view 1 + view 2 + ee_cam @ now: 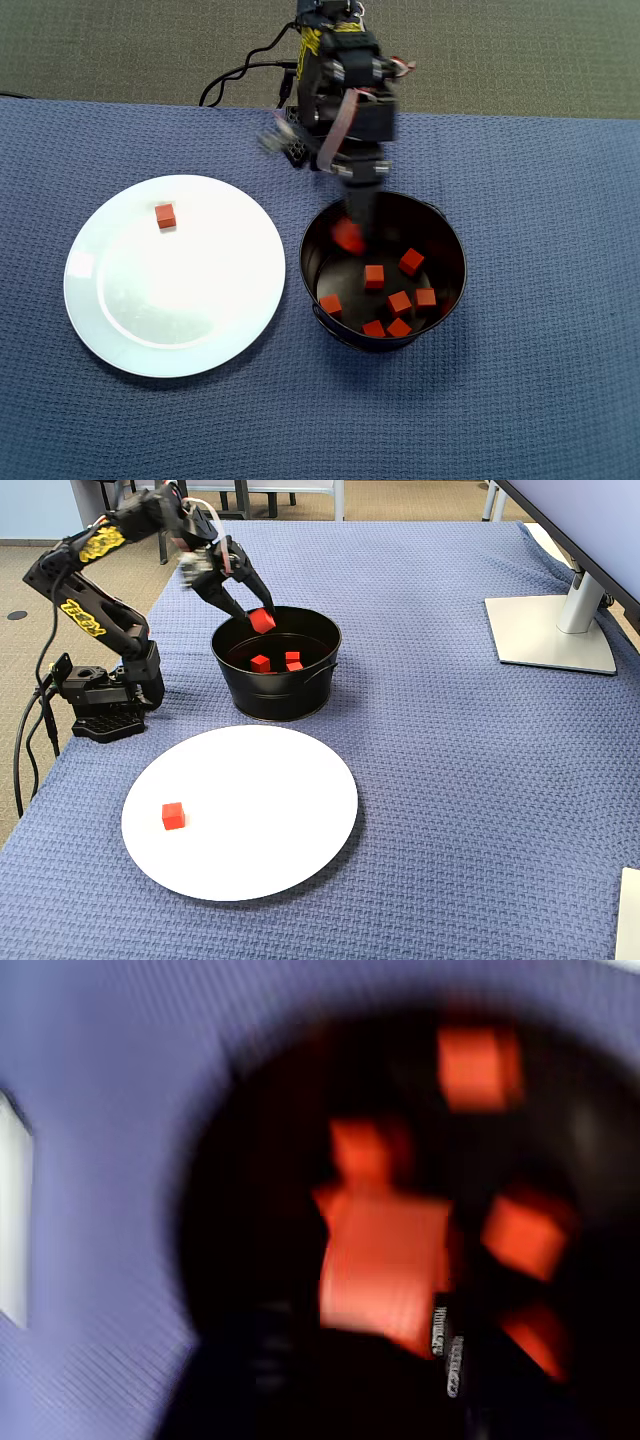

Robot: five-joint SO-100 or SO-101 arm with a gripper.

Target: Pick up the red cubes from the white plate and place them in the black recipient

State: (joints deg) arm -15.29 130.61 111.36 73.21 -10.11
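While the arm hangs over the pot, the scene reads like this:

Pincer: the pincer point(261, 620) is clenched on one red cube point(262, 621), held just above the rim of the black recipient point(318, 262); the overhead view shows this cube blurred, in the upper left part of the pot's opening.

Wrist view: strongly blurred, but the held cube point(385, 1265) fills the middle and the dark inside of the pot lies behind it, so the cube is over the opening and not over the blue cloth.

Cubes in the pot: seven red cubes point(399, 302) lie on the bottom, mostly toward the lower right of the opening in the overhead view.

White plate: the white plate point(220, 300) is left of the pot in the overhead view, near it but not touching.

Last cube: one red cube point(165, 215) rests in the upper part of the plate, well apart from the pincer, to the left and about level with it in the overhead view.

Key relation: the held cube is directly above the pot, so I judge that opening the fingers is enough; the next reach must then go left, across the pot's rim.

Counter: the counter point(450, 780) is covered with blue woven cloth.
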